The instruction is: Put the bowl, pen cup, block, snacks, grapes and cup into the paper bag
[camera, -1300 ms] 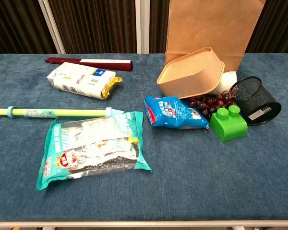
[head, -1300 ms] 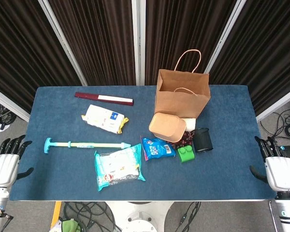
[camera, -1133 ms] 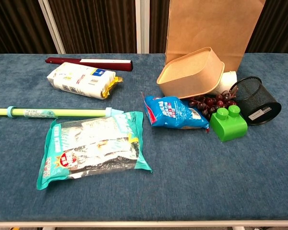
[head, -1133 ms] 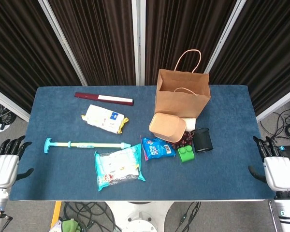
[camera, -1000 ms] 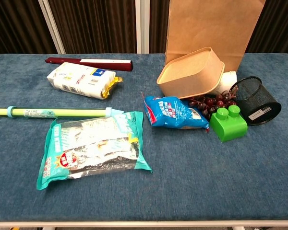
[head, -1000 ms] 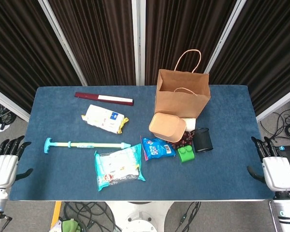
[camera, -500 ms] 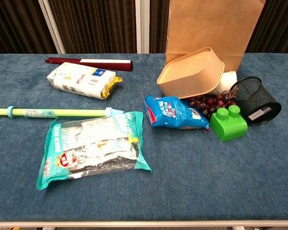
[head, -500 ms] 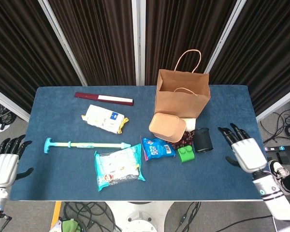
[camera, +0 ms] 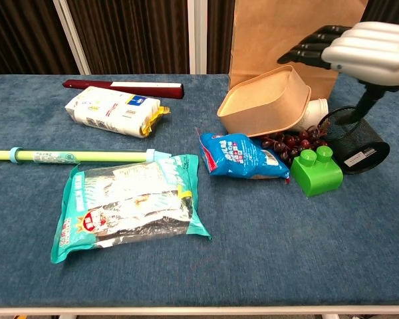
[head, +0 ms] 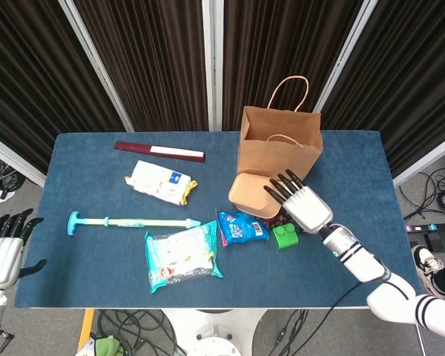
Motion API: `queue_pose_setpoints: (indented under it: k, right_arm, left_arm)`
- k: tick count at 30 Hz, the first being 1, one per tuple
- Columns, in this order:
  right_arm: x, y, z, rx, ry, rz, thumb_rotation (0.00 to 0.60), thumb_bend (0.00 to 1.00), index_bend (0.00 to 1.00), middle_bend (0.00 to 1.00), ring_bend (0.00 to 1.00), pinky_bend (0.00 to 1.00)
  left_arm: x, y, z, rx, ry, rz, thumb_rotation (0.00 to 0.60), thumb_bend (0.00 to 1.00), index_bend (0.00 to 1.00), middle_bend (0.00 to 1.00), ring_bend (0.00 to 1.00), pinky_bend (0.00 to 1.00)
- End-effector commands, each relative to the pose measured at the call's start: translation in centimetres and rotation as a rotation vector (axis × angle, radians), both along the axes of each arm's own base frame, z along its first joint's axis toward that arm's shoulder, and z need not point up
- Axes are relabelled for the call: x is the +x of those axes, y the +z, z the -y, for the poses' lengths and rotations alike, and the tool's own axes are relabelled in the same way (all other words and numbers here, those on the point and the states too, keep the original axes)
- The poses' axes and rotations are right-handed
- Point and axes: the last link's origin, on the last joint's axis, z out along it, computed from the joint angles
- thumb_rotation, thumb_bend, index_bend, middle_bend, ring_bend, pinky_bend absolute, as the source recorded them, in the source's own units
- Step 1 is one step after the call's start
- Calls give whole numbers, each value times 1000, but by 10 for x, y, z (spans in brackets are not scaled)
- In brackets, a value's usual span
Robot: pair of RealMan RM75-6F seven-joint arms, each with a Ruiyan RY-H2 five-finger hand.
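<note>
The blue surface [head: 89, 252] carries all things. The paper bag [head: 279, 144] stands upright at 1 o'clock. The bowl [camera: 266, 103] leans tilted against it. The right hand [head: 300, 202] hovers over the bowl's rim with fingers spread, holding nothing. The left hand [head: 4, 248] rests at 8 o'clock, fingers apart, empty. The writing on the blue snacks [camera: 243, 157] cannot be read. The pen cup [camera: 354, 141], block [camera: 316, 171], grapes [camera: 292, 144] and cup [camera: 316, 113] lie close together at 3 o'clock.

Head cam: high, looks down, whole table [head: 96, 252]. Chest cam: low, near front edge, closer. Both share tabletop.
</note>
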Motion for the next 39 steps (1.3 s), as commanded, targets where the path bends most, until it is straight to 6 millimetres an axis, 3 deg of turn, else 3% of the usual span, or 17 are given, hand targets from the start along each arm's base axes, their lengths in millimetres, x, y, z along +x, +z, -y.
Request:
queue_pose_setpoints:
  k: [1, 8, 14, 20, 27, 39]
  right_arm:
    - [8, -12, 9, 1, 40, -25, 600, 0, 6, 59, 0, 0]
    - [15, -27, 22, -1, 84, -53, 600, 0, 30, 89, 0, 0]
    - [17, -31, 25, -16, 143, -25, 600, 63, 341, 254, 2, 19]
    - [17, -28, 25, -34, 203, 17, 600, 96, 531, 378, 84, 104]
    - [29, -16, 19, -55, 266, 107, 600, 112, 557, 398, 111, 129]
    - [80, 53, -13, -164, 414, 402, 600, 110, 555, 398, 111, 129]
  left_arm:
    - [-3, 0, 2, 0, 9, 1, 600, 4, 258, 198, 152, 112]
    - [-7, 0, 5, -6, 23, 9, 600, 3, 259, 198, 152, 112]
    - [-7, 1, 4, -4, 26, 10, 600, 3, 262, 198, 152, 112]
    - [-7, 0, 3, -5, 21, 9, 600, 3, 267, 198, 152, 112]
    - [-7, 0, 3, -4, 18, 11, 600, 4, 267, 198, 152, 112]
    - [-6, 2, 3, -1, 8, 8, 600, 4, 267, 198, 152, 112]
